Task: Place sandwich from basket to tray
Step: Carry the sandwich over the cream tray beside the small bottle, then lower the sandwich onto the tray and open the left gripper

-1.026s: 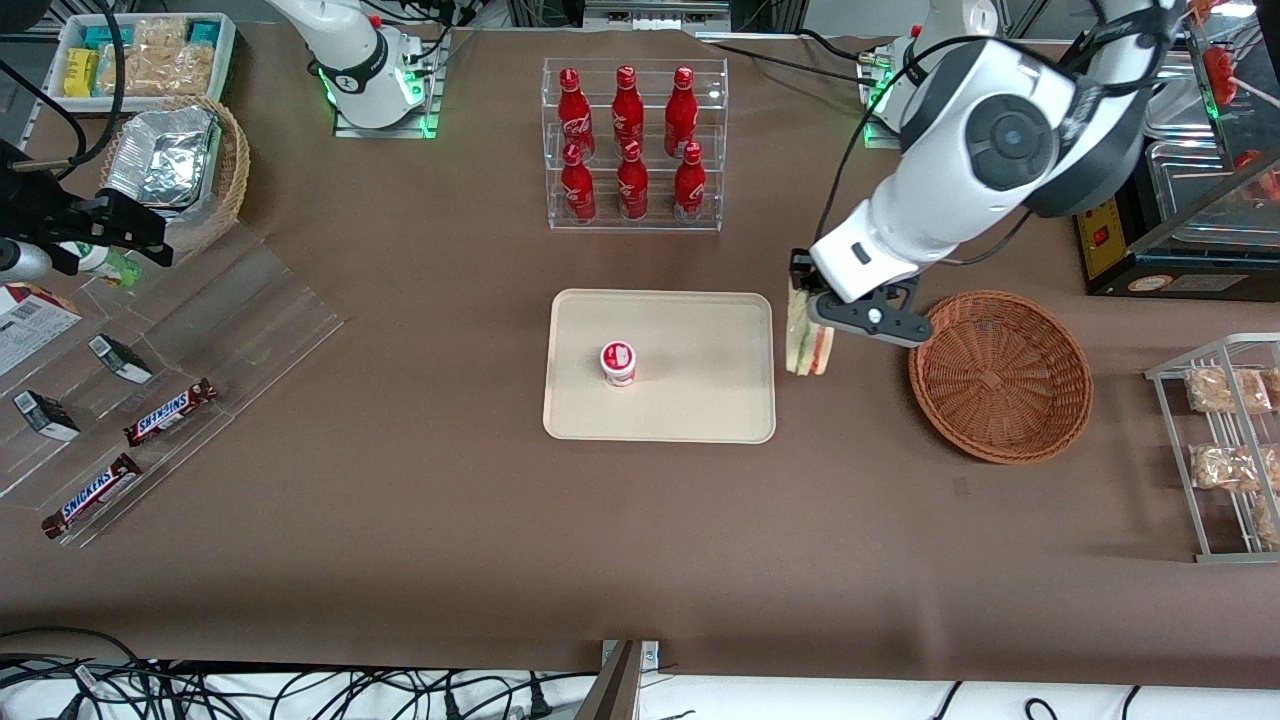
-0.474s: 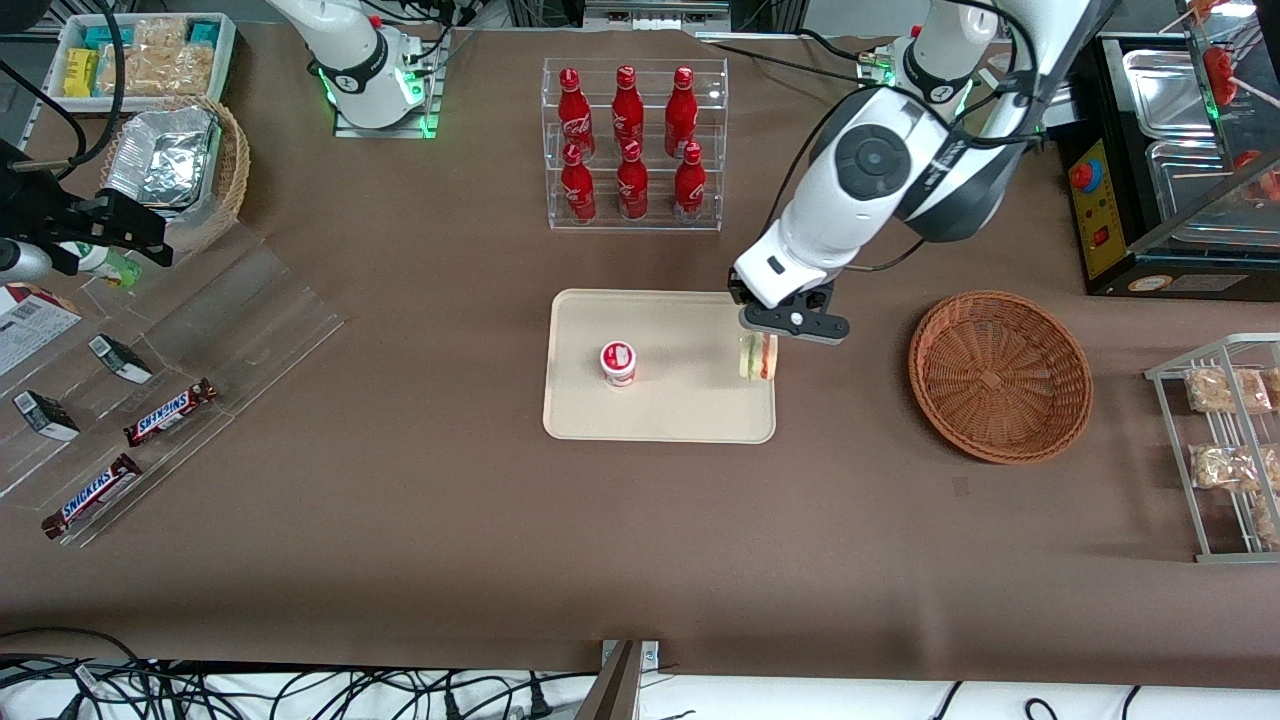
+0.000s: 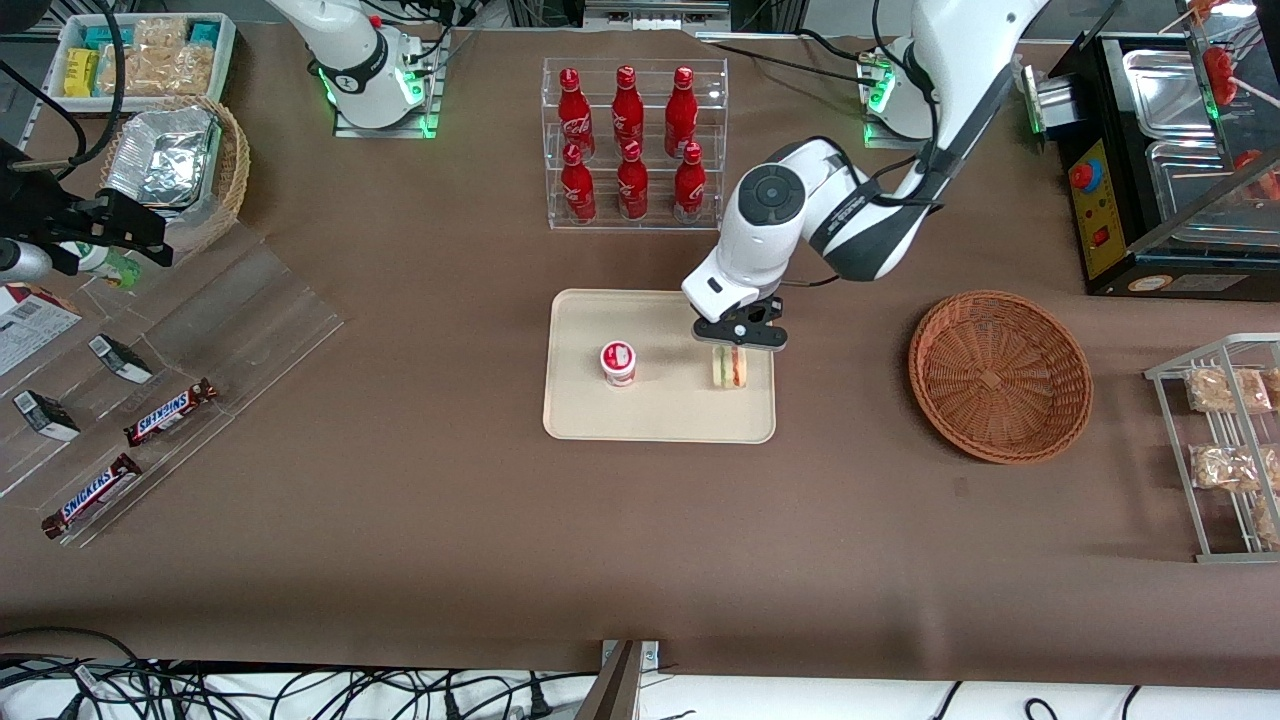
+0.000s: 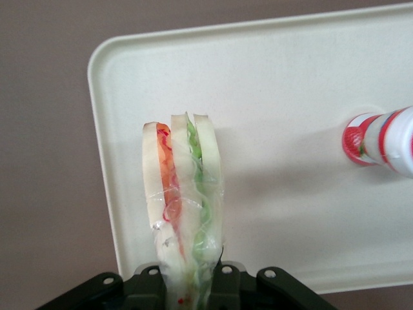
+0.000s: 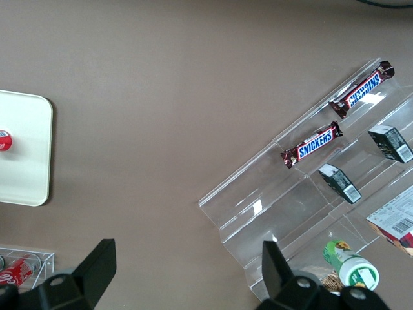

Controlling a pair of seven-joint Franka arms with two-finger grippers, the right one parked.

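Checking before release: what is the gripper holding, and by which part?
The gripper holds the sandwich by one end, above the tray.

Left arm: white, jointed, reaching from its base down over the desk, elbow bent, wrist pointing downward. Gripper [image 3: 738, 340]: black, two-fingered, hanging below the white wrist housing, fingers directed at the desk. Fingers [image 4: 150, 284]: closed from both sides on the upper end of the sandwich [image 4: 184, 213], which hangs upright between them. Black finger mounts flank the wrapped wedge in the wrist view.
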